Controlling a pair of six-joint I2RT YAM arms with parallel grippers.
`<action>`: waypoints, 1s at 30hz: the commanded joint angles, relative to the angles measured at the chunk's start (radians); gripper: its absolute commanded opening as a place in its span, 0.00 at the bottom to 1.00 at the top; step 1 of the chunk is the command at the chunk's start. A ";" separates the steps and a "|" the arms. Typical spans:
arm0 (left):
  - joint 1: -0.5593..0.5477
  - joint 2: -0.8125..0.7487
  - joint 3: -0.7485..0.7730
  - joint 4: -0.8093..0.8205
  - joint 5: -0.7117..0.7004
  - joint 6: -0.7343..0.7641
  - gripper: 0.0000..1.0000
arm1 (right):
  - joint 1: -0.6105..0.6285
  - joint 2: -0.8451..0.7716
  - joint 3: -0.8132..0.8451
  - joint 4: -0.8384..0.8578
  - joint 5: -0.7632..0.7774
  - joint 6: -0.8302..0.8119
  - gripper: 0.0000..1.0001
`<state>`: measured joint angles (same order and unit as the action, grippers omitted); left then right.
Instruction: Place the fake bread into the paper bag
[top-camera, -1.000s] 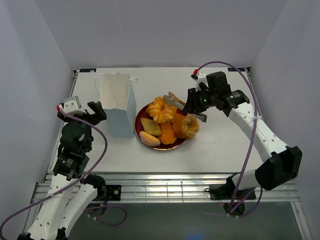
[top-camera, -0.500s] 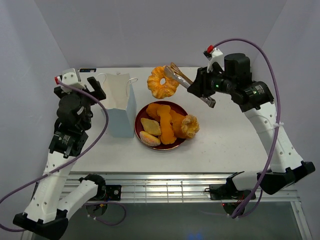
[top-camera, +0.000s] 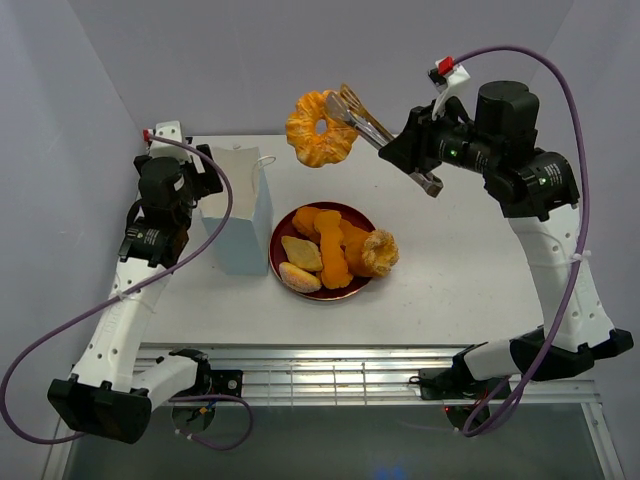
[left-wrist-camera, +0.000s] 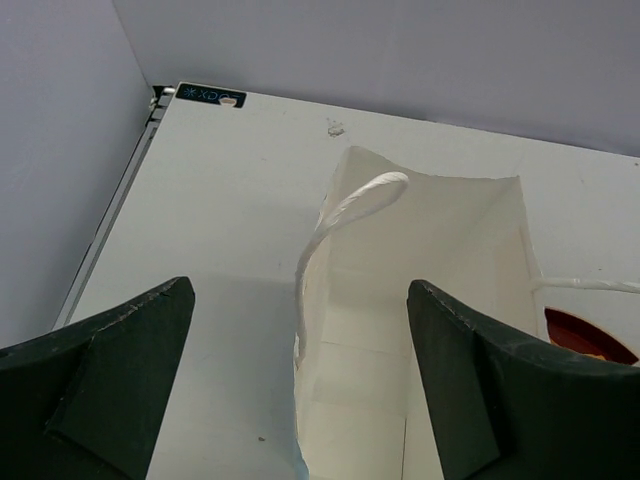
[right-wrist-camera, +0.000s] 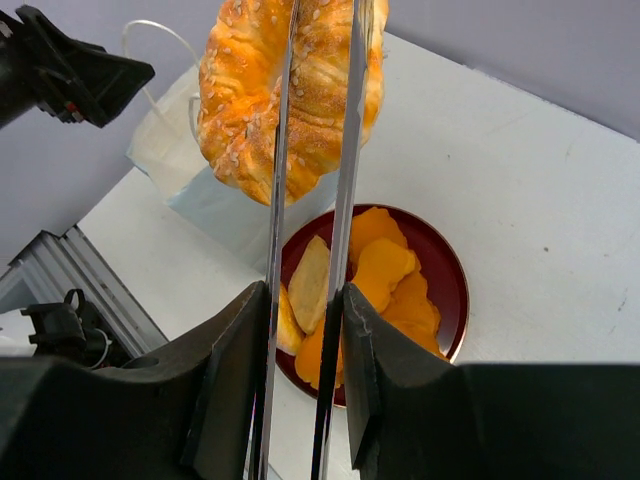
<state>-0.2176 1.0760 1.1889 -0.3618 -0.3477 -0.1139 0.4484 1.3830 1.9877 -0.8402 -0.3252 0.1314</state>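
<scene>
R tool (right-wrist-camera: 305, 392) clamped on tongs (right-wrist-camera: 345, 150) pinching ring bread (top-camera: 303, 130) high, prob. to clear paper bag (top-camera: 245, 215) rim; L tool (left-wrist-camera: 300, 290) wide open, empty, over bag mouth, prob. to steady it.

The left arm (top-camera: 125, 310) and the right arm (top-camera: 560, 270) are wearing white shells with black motor housings at the joints. A thin purple cable (top-camera: 575, 140) is running along each one. A small red plug (top-camera: 443, 67) is sitting at 12 o'clock of each wrist. The left gripper (left-wrist-camera: 300, 390) is showing matte black, wedge-shaped fingers (left-wrist-camera: 110, 370); the right gripper (right-wrist-camera: 300, 400) is showing the same.
</scene>
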 joint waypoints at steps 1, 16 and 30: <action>0.011 -0.047 -0.011 0.037 0.067 -0.015 0.98 | 0.004 0.024 0.078 0.050 -0.054 0.027 0.08; 0.011 0.004 -0.104 0.178 0.104 0.025 0.51 | 0.052 0.169 0.172 0.194 -0.127 0.160 0.08; 0.012 -0.096 -0.248 0.307 0.073 -0.018 0.00 | 0.162 0.290 0.172 0.391 -0.092 0.289 0.08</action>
<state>-0.2085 1.0149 0.9642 -0.1143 -0.2729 -0.1158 0.5919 1.6577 2.1120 -0.5884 -0.4236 0.3798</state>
